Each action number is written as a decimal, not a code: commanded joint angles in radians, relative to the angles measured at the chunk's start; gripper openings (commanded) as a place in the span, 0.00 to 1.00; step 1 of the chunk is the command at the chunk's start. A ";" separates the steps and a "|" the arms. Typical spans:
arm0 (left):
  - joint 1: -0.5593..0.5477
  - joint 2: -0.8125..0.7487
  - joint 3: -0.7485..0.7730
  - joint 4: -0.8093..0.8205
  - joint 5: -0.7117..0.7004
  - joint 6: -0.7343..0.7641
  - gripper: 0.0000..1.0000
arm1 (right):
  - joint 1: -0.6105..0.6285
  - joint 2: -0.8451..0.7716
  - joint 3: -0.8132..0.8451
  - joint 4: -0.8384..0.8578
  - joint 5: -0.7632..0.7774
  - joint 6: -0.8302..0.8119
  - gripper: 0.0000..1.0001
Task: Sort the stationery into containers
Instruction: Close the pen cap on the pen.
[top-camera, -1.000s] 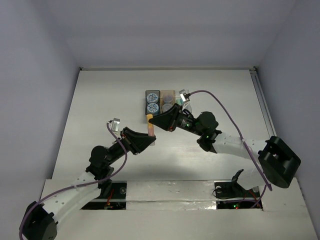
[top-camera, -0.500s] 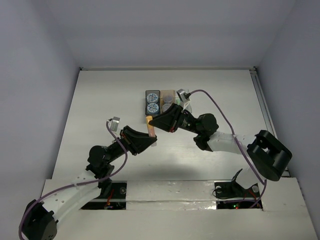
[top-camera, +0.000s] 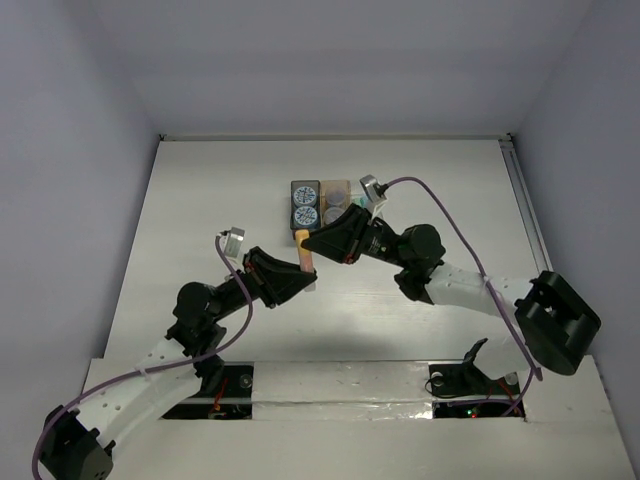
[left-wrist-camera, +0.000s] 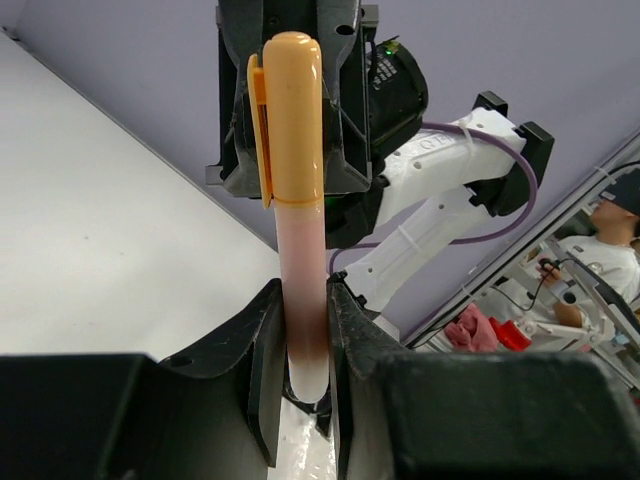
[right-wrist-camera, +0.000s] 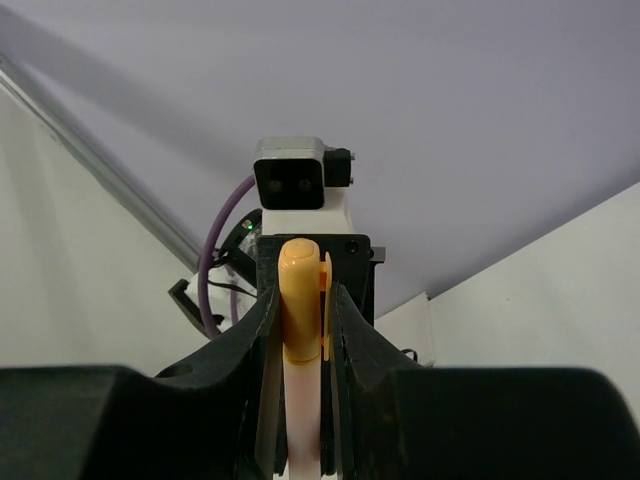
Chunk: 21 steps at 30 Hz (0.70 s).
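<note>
White table (top-camera: 200, 220), pale lilac walls: from my remote desk I watch both arms meet over the middle of the surface, just in front of the row of boxes (top-camera: 305, 183). One pen (left-wrist-camera: 305, 250), orange-capped with a pinkish-white barrel, is held between them. The left gripper (left-wrist-camera: 303, 310) is pressed together on the barrel's lower end, its fingers (left-wrist-camera: 262, 340) tight against both sides. The right gripper (right-wrist-camera: 298, 310) pinches the same pen at the cap (right-wrist-camera: 297, 290), one finger flat on each side, the clip showing between them. Seen from above, the pen runs from the left arm's tip toward the right arm's, its capped end just beside the near edge of the dark grey box. That box holds two patterned discs (top-camera: 305, 206). The tan box next to it holds something greyish that I cannot make out. The right arm hides most of the clear box.
</note>
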 joint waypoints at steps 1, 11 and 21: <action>0.007 0.002 0.163 0.114 -0.094 0.054 0.00 | 0.030 -0.022 -0.044 -0.259 -0.104 -0.118 0.00; 0.007 0.059 0.225 0.085 -0.132 0.120 0.00 | 0.057 -0.114 -0.090 -0.531 0.014 -0.249 0.00; 0.007 0.090 0.279 0.108 -0.118 0.146 0.00 | 0.066 -0.132 -0.178 -0.550 0.003 -0.276 0.00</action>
